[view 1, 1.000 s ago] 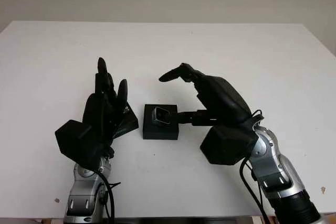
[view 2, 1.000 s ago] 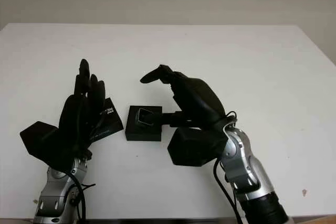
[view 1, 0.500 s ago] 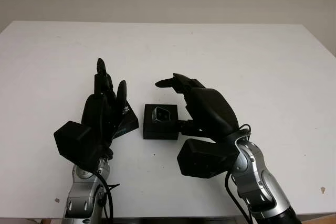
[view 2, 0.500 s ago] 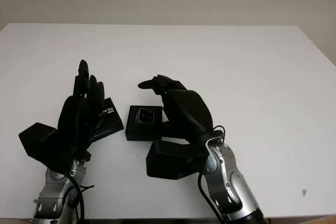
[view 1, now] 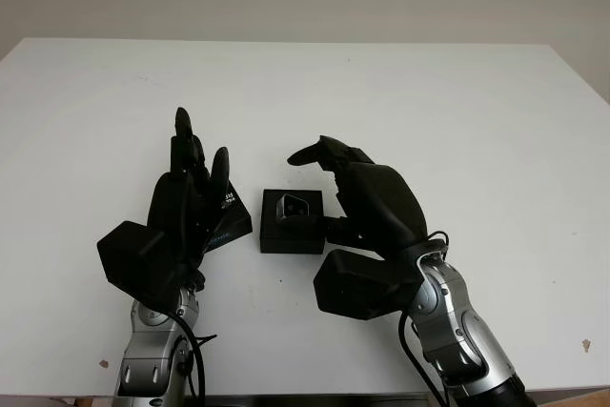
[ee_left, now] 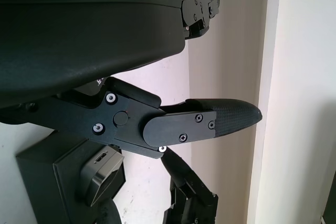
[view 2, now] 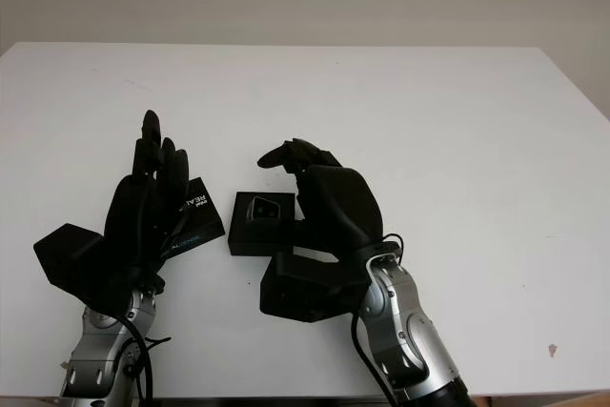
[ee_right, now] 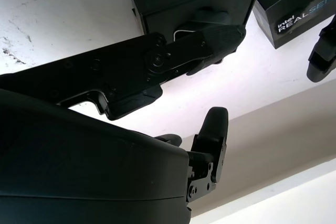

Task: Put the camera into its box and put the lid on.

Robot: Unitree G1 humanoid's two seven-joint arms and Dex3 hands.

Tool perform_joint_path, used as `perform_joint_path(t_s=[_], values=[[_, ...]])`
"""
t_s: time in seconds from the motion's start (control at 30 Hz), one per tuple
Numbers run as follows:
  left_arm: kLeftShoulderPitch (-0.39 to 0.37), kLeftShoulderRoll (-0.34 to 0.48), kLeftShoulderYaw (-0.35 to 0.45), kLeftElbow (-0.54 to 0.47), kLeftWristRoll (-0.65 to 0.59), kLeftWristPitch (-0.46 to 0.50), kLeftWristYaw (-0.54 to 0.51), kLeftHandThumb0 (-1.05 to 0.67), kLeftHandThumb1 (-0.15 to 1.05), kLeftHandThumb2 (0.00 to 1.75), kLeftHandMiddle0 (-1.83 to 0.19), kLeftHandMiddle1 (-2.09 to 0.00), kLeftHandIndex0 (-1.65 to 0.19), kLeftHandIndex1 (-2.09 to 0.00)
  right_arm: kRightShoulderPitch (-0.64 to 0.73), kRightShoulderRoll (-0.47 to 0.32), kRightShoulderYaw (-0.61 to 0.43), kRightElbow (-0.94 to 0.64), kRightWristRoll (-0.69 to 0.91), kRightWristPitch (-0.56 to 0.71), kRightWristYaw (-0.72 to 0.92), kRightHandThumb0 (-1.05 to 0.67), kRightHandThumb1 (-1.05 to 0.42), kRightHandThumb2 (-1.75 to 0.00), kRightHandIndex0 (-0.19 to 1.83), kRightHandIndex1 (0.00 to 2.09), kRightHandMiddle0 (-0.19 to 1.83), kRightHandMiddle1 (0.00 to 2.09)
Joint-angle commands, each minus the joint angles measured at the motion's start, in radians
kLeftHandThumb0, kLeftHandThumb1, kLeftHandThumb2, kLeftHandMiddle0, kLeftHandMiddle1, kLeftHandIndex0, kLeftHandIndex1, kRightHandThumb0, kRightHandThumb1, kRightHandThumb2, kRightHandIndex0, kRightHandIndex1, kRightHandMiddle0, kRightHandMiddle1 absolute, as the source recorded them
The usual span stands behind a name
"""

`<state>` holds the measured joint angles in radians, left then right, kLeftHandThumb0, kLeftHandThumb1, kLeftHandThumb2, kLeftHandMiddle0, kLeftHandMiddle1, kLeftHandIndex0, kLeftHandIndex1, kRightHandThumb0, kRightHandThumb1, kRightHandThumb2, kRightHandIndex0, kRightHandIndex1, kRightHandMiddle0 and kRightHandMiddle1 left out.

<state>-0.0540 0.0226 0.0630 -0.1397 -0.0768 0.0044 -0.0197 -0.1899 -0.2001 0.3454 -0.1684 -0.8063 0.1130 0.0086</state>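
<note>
Right hand [view 1: 367, 202] is seen just to the right of the black box [view 1: 292, 232], its arm entering from the bottom right and bent so that the palm shell stands over the tabletop [view 1: 457, 121]. Two of its fingers [view 1: 319, 151] are arched up and forward past the far right corner of the box, and a lower finger [ee_right: 210, 43] reaches over the box's top to the camera; nothing is gripped, so the hand is held open. Whether that lower finger actually presses the camera cannot be told.

Left hand [view 1: 186, 207] is raised upright to the left of the box, fingers pointing away from the robot, open and holding nothing. Behind its fingers a black lid [view 2: 195, 221] with white and blue lettering is seen lying on the tabletop, just beside the box on its left and partly covered by the hand.

The box is a small, square, matte black base standing near the middle of the white tabletop between the two hands. The camera [view 1: 291, 205] is seated in it at the far side: a small grey-silver body with a dark face, tilted slightly upward. The box is uncovered.
</note>
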Motion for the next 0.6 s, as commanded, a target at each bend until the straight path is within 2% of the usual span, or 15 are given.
perform_joint_path(t_s=[0.0,0.23,0.57], values=[[0.002,0.004,0.006,-0.001,0.000,-0.014,-0.003,-0.75,1.05,0.50,0.19,0.00,0.19,0.00,-0.009,0.007,-0.004,0.008,0.005,0.007,-0.006,-0.69,-1.01,-0.05,0.20,0.20,0.05,1.12],[0.005,0.006,0.006,-0.007,-0.002,-0.007,-0.004,-0.74,1.05,0.51,0.19,0.00,0.19,0.00,-0.003,0.000,-0.007,0.023,0.005,-0.001,-0.022,-0.69,-0.99,-0.05,0.23,0.20,0.10,1.11],[0.002,0.010,0.006,-0.003,-0.006,-0.012,-0.009,-0.74,1.05,0.51,0.19,0.00,0.19,0.00,-0.002,-0.017,-0.003,0.022,0.002,0.007,0.002,-0.69,-0.98,-0.05,0.22,0.19,0.07,1.09]])
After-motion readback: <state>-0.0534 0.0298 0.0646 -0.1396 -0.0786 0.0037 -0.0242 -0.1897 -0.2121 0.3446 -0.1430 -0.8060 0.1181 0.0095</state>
